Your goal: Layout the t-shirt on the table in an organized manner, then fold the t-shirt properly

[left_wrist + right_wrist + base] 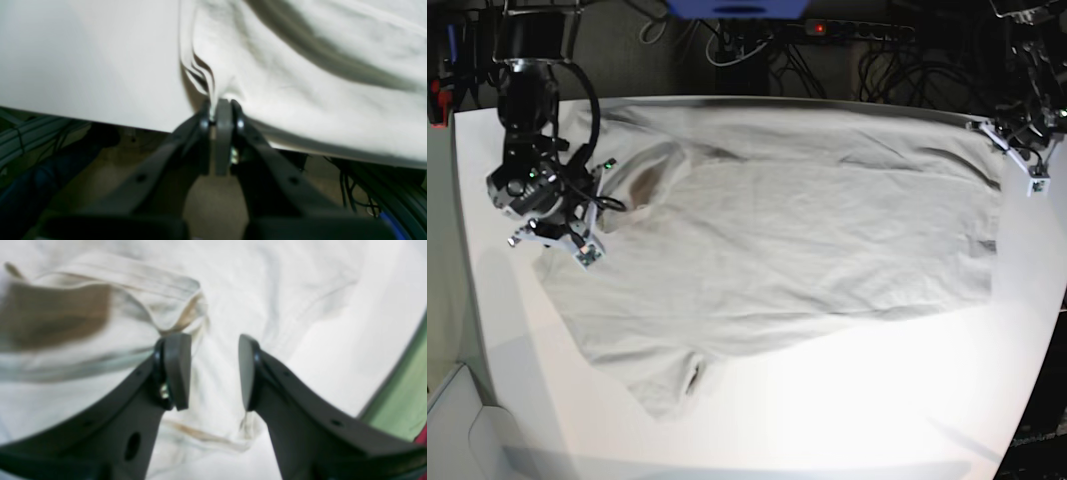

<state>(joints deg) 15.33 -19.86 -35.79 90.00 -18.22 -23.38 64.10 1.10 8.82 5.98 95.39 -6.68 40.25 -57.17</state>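
Item: t-shirt (pixel 797 240), light grey-beige, spread nearly flat across the white worktop (pixel 847 420), collar end beneath the right end effector, hem end at the left end effector.

Left end effector (pixel 223 111): closed tight on a pinch of hem at the worktop's edge; cloth fans away from its tips in taut ridges.

Right end effector (pixel 213 370): parted, holding nothing, poised just above the neck opening, with the collar rim beside one pad.

Condition: one sleeve (pixel 672 385) lies bunched, well apart from both end effectors; creases run across the body.

Risks, judged:
- More pull from the left end effector may drag the hem off the worktop edge, since nothing anchors the collar.
- Closing the right end effector here may catch both collar layers, or only the rim, and skew the layout.
- The bunched sleeve would fold in crooked if left as is.
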